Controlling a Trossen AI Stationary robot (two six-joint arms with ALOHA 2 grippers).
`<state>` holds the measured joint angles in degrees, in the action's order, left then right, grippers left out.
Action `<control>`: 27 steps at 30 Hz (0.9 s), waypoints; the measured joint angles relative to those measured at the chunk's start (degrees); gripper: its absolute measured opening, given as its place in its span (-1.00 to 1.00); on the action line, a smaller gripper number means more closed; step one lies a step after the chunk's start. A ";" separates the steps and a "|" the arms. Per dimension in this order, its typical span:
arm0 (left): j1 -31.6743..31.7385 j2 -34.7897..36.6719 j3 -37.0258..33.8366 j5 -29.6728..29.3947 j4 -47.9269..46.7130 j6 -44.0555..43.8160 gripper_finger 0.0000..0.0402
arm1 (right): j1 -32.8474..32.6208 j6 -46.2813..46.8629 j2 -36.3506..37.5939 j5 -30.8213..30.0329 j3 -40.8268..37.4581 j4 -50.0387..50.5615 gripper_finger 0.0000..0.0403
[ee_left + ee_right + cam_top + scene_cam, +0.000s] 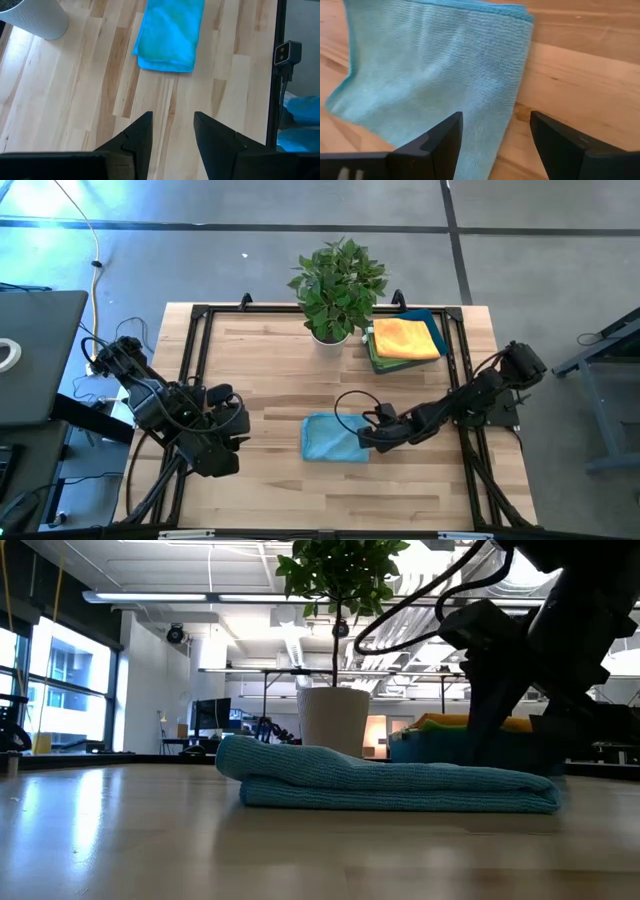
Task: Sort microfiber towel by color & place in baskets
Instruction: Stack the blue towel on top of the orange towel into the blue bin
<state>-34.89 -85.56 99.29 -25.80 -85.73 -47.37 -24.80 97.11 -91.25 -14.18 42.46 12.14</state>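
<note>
I see two dark jointed arms trailing black cables, the right arm (470, 402) ending in blunt black fingers (437, 142).

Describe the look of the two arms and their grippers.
Both arms are dark, near-black jointed links with black cables looping alongside. The left gripper and the right gripper each end in two flat, angular black fingers with stepped inner edges. No markings are legible.

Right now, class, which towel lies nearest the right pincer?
The blue towel, folded alone on the bare table; the open right pincer is at its edge. The yellow towel sits in the basket.
</note>
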 joint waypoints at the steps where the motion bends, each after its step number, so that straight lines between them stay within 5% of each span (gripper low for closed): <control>1: -0.01 0.00 0.00 -0.01 0.00 -0.01 -0.34 | 0.00 0.36 -0.27 -0.32 0.00 -0.08 0.12; 16: -0.01 -0.02 0.00 -0.05 0.02 -0.44 -0.34 | 0.00 0.12 -4.65 -1.26 0.02 -7.54 0.11; 27: 0.00 -0.02 0.00 -0.05 0.02 -0.44 -0.34 | 0.00 0.39 -7.69 -1.10 0.15 -10.64 -0.30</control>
<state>-34.89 -85.58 99.29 -25.85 -85.71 -47.81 -24.80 97.50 -98.95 -15.28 42.61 1.50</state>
